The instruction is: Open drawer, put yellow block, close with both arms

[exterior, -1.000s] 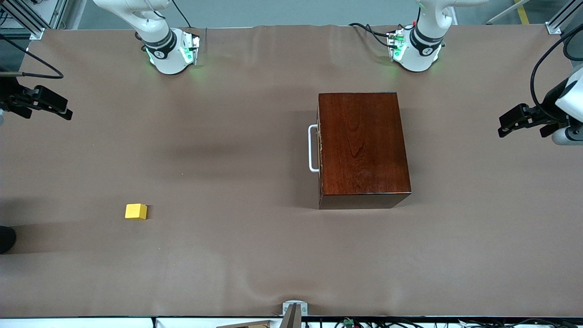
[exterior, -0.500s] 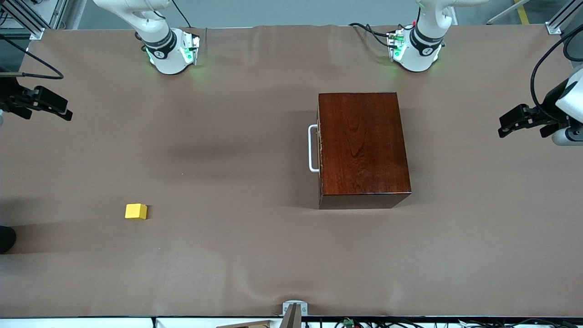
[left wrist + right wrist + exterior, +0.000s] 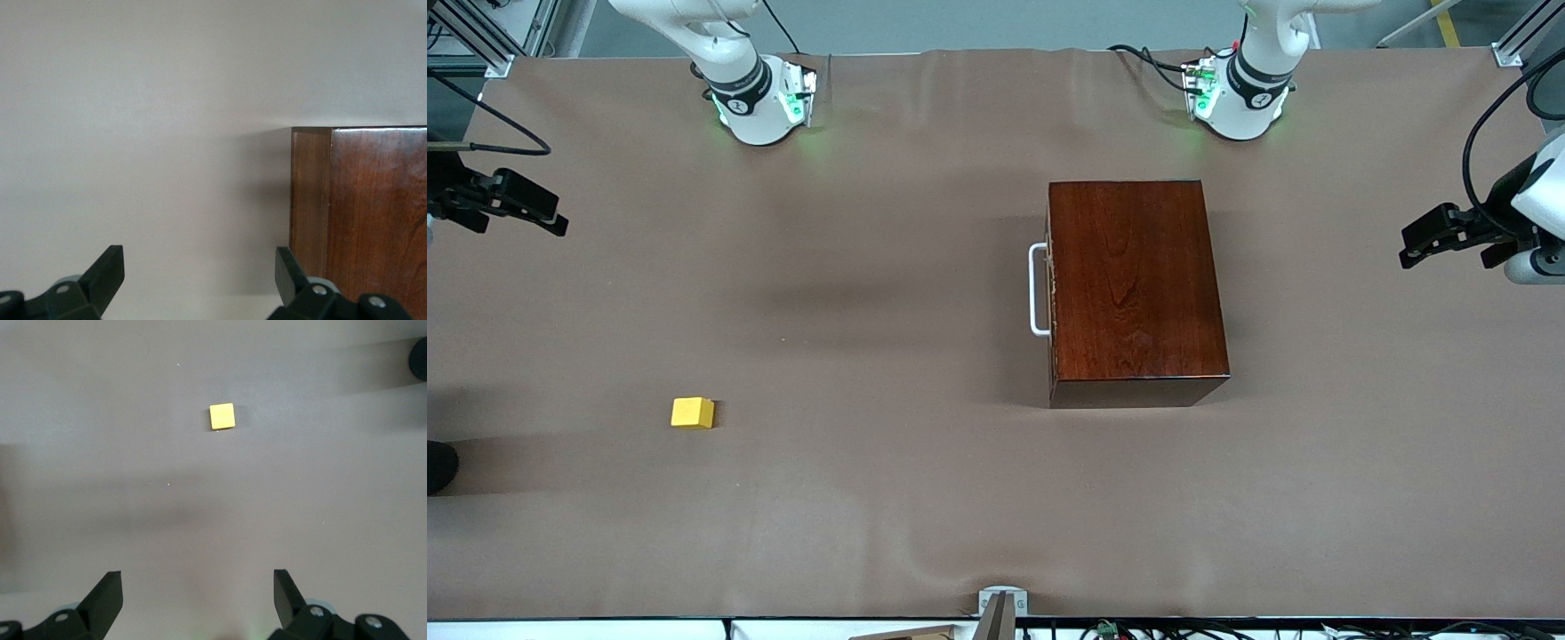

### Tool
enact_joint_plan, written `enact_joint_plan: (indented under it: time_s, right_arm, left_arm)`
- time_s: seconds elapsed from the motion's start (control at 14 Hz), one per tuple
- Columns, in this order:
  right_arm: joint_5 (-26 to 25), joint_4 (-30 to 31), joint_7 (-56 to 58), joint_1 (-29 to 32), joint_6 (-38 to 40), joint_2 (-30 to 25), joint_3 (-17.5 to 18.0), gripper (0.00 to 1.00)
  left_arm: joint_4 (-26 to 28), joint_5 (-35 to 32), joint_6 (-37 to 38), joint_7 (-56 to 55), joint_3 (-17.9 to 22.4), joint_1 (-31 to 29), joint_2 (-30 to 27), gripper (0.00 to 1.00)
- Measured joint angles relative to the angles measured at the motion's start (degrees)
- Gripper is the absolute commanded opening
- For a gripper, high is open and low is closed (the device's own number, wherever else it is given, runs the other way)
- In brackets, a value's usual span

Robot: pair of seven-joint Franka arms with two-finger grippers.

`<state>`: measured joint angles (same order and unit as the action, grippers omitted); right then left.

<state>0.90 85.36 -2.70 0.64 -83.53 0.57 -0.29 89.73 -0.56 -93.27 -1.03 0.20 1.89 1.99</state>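
Brown paper-covered desk (image 3: 889, 267): small yellow block (image 3: 692, 412), glossy mahogany box (image 3: 1134, 284) with drawer shut; left pincer (image 3: 200, 280) and right pincer (image 3: 198, 597) both wide open, empty.

Even overhead light, soft shadows on table (image 3: 925, 498); mild glare on box (image 3: 1134, 276) top; frames sharp.

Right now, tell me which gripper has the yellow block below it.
The right gripper: the yellow block lies below it, while the left gripper faces the wooden box.
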Motion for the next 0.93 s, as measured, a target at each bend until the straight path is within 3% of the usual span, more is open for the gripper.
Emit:
enact_joint_plan:
  time_s: [0.57, 0.93]
  right_arm:
    - [0.00, 0.00, 0.00, -0.25, -0.20, 0.01, 0.73, 1.00]
    - [-0.09, -0.05, 0.00, -0.16, -0.27, 0.00, 0.63, 1.00]
  left_arm:
    - [-0.29, 0.08, -0.15, -0.26, -1.21, 0.63, 0.03, 1.00]
    - [-4.00, 0.17, -0.39, -18.22, -9.92, 8.39, 3.05, 1.00]
